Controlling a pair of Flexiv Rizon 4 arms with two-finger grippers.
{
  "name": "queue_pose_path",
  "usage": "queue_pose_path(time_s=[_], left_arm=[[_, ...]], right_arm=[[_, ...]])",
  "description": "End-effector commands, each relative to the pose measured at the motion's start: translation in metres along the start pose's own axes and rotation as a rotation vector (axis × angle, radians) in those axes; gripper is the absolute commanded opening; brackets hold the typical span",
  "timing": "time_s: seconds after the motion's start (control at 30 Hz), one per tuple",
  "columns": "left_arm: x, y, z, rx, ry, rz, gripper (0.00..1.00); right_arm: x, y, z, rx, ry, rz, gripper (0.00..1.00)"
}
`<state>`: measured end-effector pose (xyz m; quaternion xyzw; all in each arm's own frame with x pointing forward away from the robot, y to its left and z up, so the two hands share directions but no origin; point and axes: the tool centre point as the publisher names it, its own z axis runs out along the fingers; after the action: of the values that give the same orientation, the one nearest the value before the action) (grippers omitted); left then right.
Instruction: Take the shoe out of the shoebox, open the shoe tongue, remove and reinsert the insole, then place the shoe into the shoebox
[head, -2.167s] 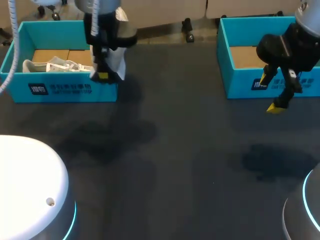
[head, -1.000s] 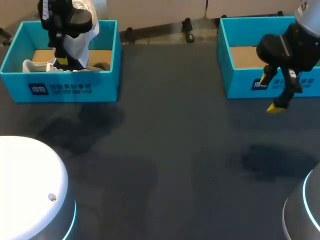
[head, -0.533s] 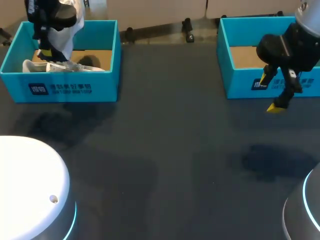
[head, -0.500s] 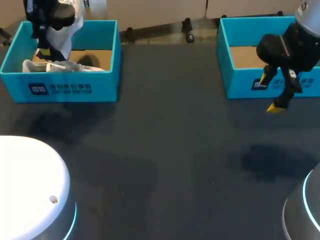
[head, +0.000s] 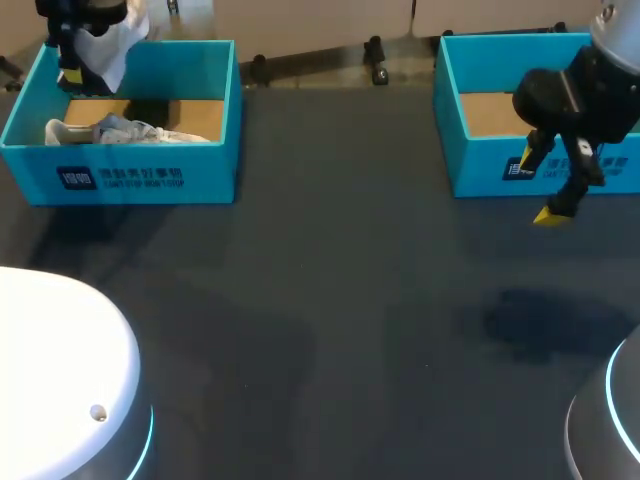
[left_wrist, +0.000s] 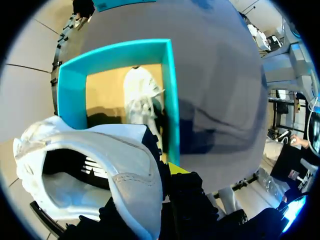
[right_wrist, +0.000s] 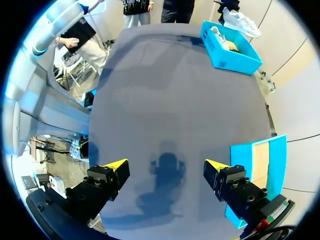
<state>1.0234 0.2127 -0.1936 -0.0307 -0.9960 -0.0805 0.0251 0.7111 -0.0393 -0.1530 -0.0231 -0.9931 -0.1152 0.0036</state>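
Shoe (head: 108, 30), white and padded, clamped in the left gripper (head: 70, 76) above the teal cardboard shoebox (head: 140, 178) at upper left, second shoe (head: 120, 131) lying inside; right gripper (head: 540, 187) at upper right spread wide, holding nothing.

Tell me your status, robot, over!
Left gripper shut on shoe, held over shoebox. Right gripper open, empty. Inside the box, a second shoe.

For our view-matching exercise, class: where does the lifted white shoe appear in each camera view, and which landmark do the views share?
Head view: the white shoe hangs in the left gripper, above the far-left corner of the teal shoebox.
Left wrist view: it fills the foreground at the gripper, nearer than the shoebox.
Right wrist view: small and distant, just above the shoebox.
Shared landmark: that shoebox, with a second shoe inside.
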Motion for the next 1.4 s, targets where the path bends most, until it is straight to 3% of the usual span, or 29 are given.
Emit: queue_pose_path(time_s=[0.03, 0.4, 0.6, 1.2, 1.4], left_arm=[[-0.017, 0.014, 0.006, 0.005, -0.016, 0.003, 0.0], [-0.037, 0.055, 0.016, 0.013, -0.072, 0.008, 0.0], [-0.046, 0.06, 0.02, -0.016, -0.064, -0.025, 0.0], [-0.046, 0.06, 0.02, -0.016, -0.064, -0.025, 0.0], [-0.059, 0.079, 0.026, -0.123, -0.034, 0.283, 0.0]], right_arm=[[-0.002, 0.001, 0.001, 0.004, 0.003, 0.001, 1.0], [-0.002, 0.001, 0.001, 0.004, 0.003, 0.001, 1.0], [-0.002, 0.001, 0.001, 0.004, 0.003, 0.001, 1.0], [-0.002, 0.001, 0.001, 0.004, 0.003, 0.001, 1.0], [-0.002, 0.001, 0.001, 0.004, 0.003, 0.001, 1.0]])
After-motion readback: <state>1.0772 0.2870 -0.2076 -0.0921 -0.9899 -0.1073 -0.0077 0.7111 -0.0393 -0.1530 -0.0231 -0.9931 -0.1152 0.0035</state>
